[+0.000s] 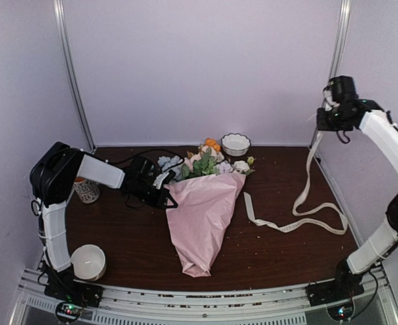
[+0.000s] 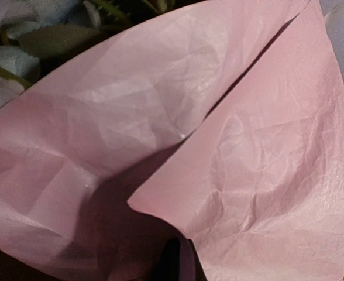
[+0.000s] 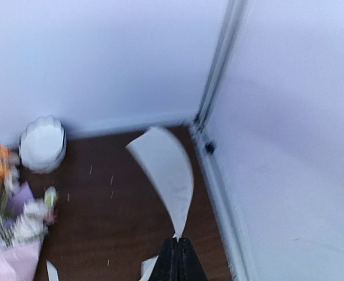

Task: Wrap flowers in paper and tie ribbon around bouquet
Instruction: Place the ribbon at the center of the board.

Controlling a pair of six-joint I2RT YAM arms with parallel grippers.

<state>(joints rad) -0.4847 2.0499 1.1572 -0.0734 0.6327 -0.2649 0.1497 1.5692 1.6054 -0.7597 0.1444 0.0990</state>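
Blocked across the middle of the tabletop (image 1: 280,254) by the bouquet (image 1: 202,217). Open over bare wood left of its cone, up to the near-left bowl (image 1: 89,261). Barred on the right by the ribbon (image 1: 300,220), looped flat and rising to the right gripper (image 3: 177,239). Crowded at the back by a white bowl (image 1: 235,143).

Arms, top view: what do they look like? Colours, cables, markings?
Both match. White tube links, as on the left arm and right arm, are joined by bulky black joint housings. Both grippers are black: the left gripper, and the right gripper with two slim flat fingers. Thin black cables loop along the links. No legible markings.
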